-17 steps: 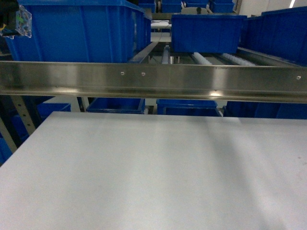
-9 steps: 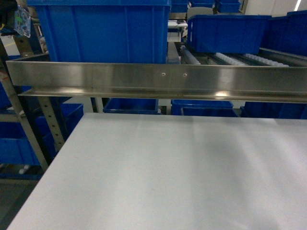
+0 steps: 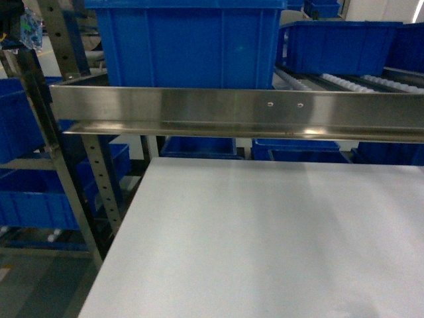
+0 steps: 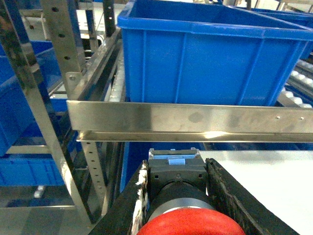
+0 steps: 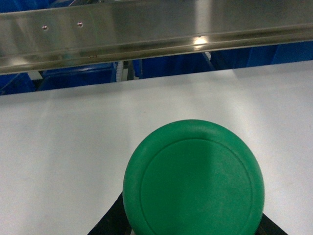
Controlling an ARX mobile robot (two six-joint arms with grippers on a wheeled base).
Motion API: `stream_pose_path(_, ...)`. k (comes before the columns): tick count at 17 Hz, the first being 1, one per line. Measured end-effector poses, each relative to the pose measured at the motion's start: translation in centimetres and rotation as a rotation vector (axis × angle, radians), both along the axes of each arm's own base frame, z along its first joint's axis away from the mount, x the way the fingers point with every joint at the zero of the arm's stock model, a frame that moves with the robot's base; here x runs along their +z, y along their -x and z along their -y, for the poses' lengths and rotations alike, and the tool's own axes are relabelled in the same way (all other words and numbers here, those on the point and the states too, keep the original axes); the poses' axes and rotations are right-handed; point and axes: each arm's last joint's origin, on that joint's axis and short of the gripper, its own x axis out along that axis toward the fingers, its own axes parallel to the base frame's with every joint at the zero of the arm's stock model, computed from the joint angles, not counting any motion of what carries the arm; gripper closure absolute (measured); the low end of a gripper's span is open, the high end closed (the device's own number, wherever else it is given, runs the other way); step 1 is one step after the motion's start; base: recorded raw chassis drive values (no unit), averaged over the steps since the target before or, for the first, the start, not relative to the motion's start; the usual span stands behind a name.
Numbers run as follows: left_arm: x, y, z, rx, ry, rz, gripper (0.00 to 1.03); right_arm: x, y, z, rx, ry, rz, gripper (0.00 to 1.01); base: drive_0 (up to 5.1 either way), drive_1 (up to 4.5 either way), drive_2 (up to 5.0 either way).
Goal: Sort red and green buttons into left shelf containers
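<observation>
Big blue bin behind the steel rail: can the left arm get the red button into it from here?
Probably yes. In the left wrist view the gripper holds the red button just below the steel rail, and the blue bin behind it is open-topped. The arm must first rise over the rail and rim.

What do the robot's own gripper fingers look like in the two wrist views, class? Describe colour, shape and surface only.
In the left wrist view, the left gripper has black fingers, long and bar-shaped, with rough, worn edges and whitish scuffing on the inner edge of one. In the right wrist view, only small black slivers of the right gripper show at the bottom. No cables or markings are visible.
</observation>
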Motion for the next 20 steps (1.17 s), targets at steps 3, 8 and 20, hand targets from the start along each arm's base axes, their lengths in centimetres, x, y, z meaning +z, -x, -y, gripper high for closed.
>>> stream_pose_path(3, 0.0, 0.0, 0.0, 0.0, 0.0, 0.0, 0.73, 0.01, 0.0, 0.01, -0.001, 0.0, 0.0, 0.75, -5.1, 2.36, 2.4)
stream_pose_path(8, 0.0, 0.0, 0.0, 0.0, 0.0, 0.0, 0.73, 0.04, 0.0, 0.0, 0.0, 0.0, 0.003, 0.75, -4.9, 2.93, 1.9)
stream_pose_path(20, 0.01, 0.0, 0.0, 0.0, 0.0, 0.001, 0.73, 0.01, 0.0, 0.01, -0.001, 0.0, 0.001, 0.75, -4.2, 4.37, 0.1)
